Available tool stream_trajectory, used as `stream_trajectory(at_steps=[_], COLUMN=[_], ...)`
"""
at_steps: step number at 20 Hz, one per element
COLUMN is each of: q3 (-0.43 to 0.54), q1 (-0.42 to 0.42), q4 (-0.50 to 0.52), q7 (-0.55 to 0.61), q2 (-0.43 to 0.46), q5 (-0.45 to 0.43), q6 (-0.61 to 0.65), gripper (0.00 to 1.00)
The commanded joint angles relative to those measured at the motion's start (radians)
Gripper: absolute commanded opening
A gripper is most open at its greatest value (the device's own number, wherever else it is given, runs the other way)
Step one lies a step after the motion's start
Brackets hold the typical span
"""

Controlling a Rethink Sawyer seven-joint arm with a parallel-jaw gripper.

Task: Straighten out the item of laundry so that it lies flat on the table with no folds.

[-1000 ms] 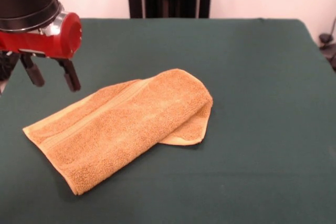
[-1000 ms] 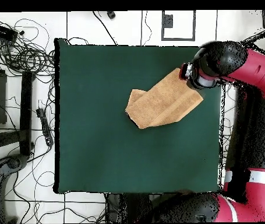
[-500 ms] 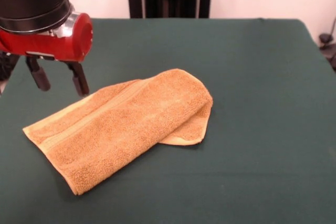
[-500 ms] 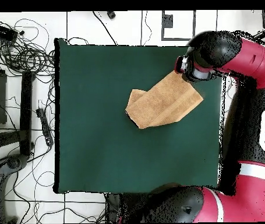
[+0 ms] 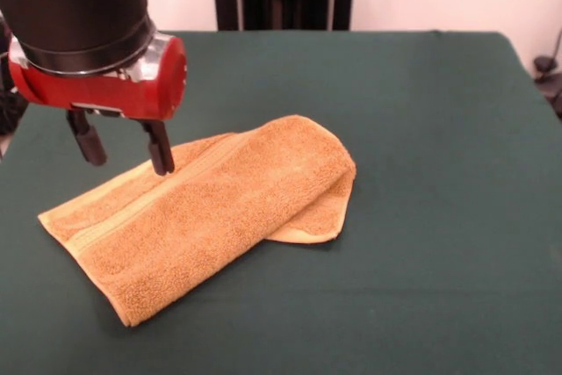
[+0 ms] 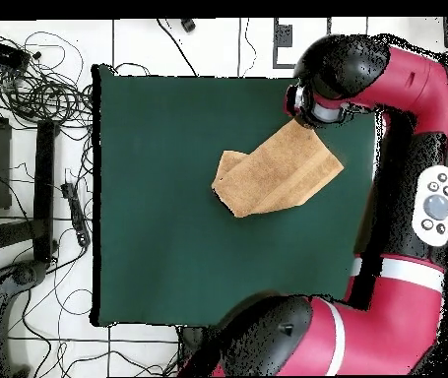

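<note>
Front view: the gripper [image 5: 123,145] is seen at the upper left, hanging from a red and black wrist. Two dark fingers [image 5: 160,148] point downward, spread well apart with an open gap between them; nothing is held. The finger nearer the picture's centre is seen against the towel's far long edge; whether its tip touches the cloth or hangs just above it cannot be told. The other finger is seen over bare green cloth, just beyond the towel's edge.

The towel [image 5: 206,208], golden-tan terry, lies on the table [image 5: 421,129] left of centre in this view, slanting from the lower left up toward the middle. It is folded: an upper layer is laid over a lower one, and a small corner of the lower layer [image 5: 318,217] sticks out at the rounded right end. A woven band [image 5: 145,204] is seen running along the length near the far edge. No tag can be made out.

Overhead view: the towel [image 6: 272,175] is seen as an angular folded shape right of the table's [image 6: 168,246] centre, with a smaller flap projecting at its left end. The arm [image 6: 405,197] curves up along the table's right side, and its wrist [image 6: 318,98] sits over the towel's upper right corner, hiding the fingers.
</note>
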Motion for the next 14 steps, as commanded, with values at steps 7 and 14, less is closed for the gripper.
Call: stream_trajectory(at_steps=[7, 14], q3=[0.027, 0.028], q1=[0.036, 0.017], q4=[0.036, 0.076], q7=[-0.074, -0.088], q2=[0.024, 0.025], q5=[-0.013, -0.011], q6=[0.033, -0.032], gripper=[1.00, 1.00])
